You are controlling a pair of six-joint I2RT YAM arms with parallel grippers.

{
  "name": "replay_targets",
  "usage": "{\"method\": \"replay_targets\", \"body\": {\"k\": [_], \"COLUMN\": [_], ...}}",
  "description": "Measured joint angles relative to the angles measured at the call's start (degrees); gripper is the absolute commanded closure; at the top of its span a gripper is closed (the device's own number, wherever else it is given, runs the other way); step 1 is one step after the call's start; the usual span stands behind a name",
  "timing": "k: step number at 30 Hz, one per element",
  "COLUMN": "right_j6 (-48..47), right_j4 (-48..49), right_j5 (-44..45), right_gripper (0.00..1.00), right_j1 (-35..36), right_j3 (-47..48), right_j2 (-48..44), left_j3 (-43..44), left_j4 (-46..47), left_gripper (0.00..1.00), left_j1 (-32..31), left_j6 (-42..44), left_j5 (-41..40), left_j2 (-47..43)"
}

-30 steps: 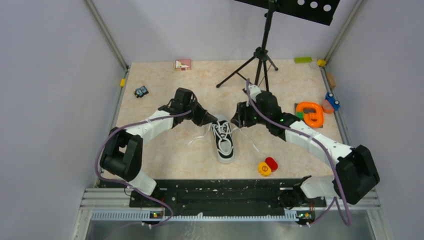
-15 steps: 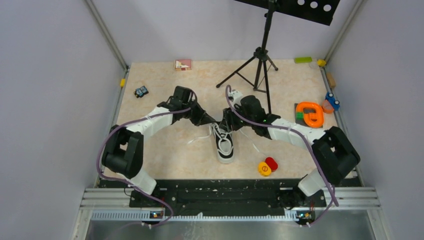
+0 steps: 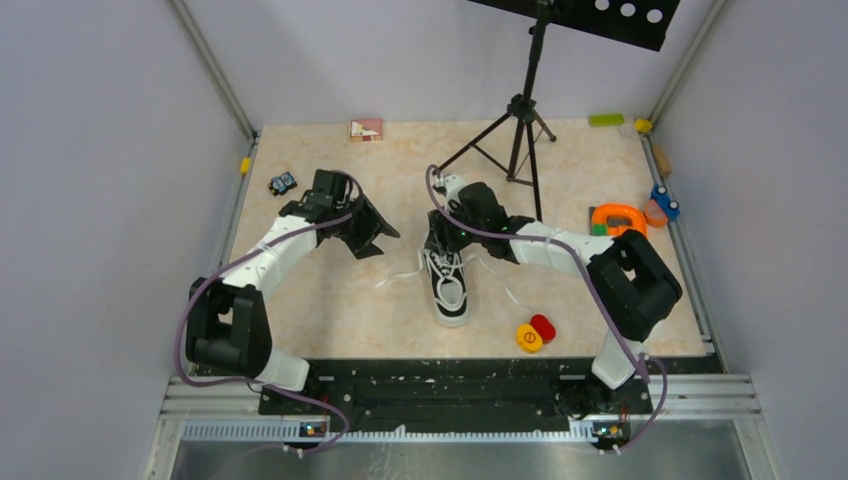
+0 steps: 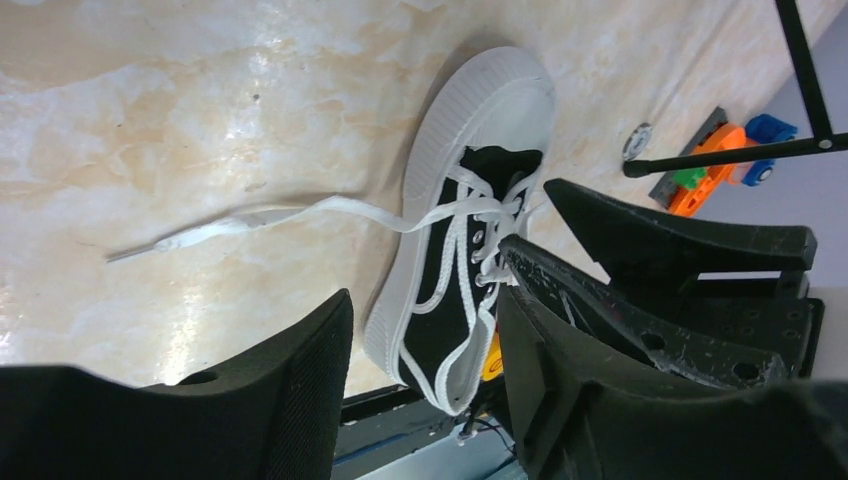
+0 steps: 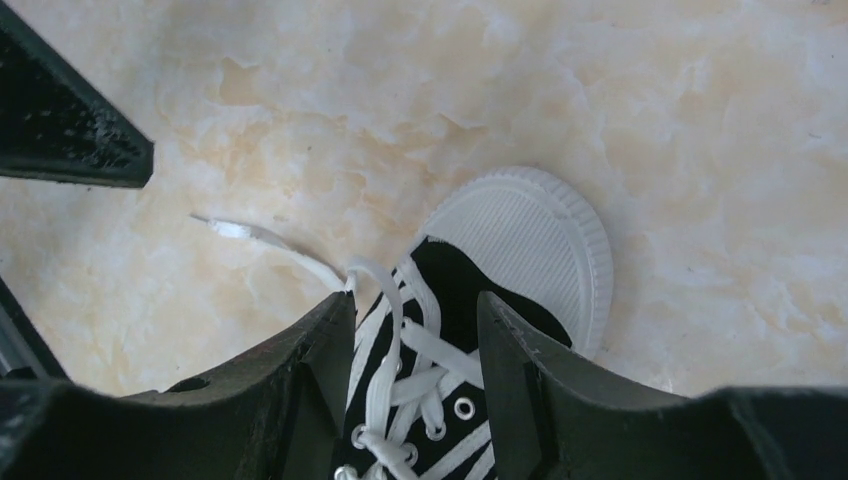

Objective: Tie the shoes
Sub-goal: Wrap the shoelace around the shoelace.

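My right gripper (image 5: 415,305) hangs half-spread over the small black low-top sneaker (image 3: 450,290), one finger on either side of the laced tongue. I see nothing pinched between them, though a white lace (image 5: 388,350) lies in the gap. The sneaker stands on its sole in the middle of the marbled beige counter (image 3: 330,300), white toe cap away from the arm bases. One loose lace end (image 4: 230,225) trails over the counter on the sneaker's left side. My left gripper (image 4: 422,300) is off to the left, clear of the sneaker, spread apart and holding nothing. Near the heel, toward the right, lies a yellow round disc (image 3: 528,339) with a red round disc (image 3: 543,326) just beside it. Further right sits an orange plastic toy (image 3: 618,228), and a black tripod (image 3: 520,110) stands at the far side.
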Motion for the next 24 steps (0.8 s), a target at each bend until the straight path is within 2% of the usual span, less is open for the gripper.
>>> {"method": "replay_targets", "body": {"k": [16,18,21,24], "right_j6": [-1.5,-1.5,-1.4,-1.5], "right_j4": [-2.2,-2.4,-2.5,-2.4], "right_j5": [1.1,1.1,1.1,0.9], "right_gripper": [0.58,0.65,0.85,0.98], "right_j1": [1.3,1.3,1.4,1.4], "right_j3": [5.2,5.2,5.2,5.2], "right_j2": [5.9,6.6,7.0,7.0], "left_j3": [0.0,0.0,0.0,0.0], "left_j4": [-2.3,-2.2,-2.2,-2.2], "left_gripper": [0.42,0.42,0.42,0.46], "left_j1": [0.3,0.3,0.3,0.3], "left_j6": [4.7,4.9,4.9,5.1], "left_j5": [0.8,1.0,1.3,1.6], "left_j2": [-0.1,-0.1,-0.1,-0.1]}}
